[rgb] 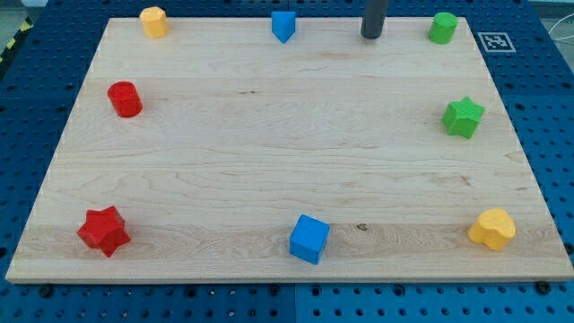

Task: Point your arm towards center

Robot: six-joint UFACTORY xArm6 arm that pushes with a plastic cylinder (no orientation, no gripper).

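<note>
My tip (371, 35) rests on the wooden board (269, 135) near its top edge, right of centre. It stands between the blue pointed block (283, 26) to its left and the green cylinder-like block (442, 28) to its right, touching neither. A yellow block (154, 21) sits at the top left. A red cylinder (125, 99) is at the left. A red star (104, 231) is at the bottom left. A blue cube (309, 239) is at the bottom middle. A yellow heart-like block (492, 229) is at the bottom right. A green star (463, 117) is at the right.
The board lies on a blue perforated table (27, 99). A black and white marker tag (495, 41) sits off the board's top right corner.
</note>
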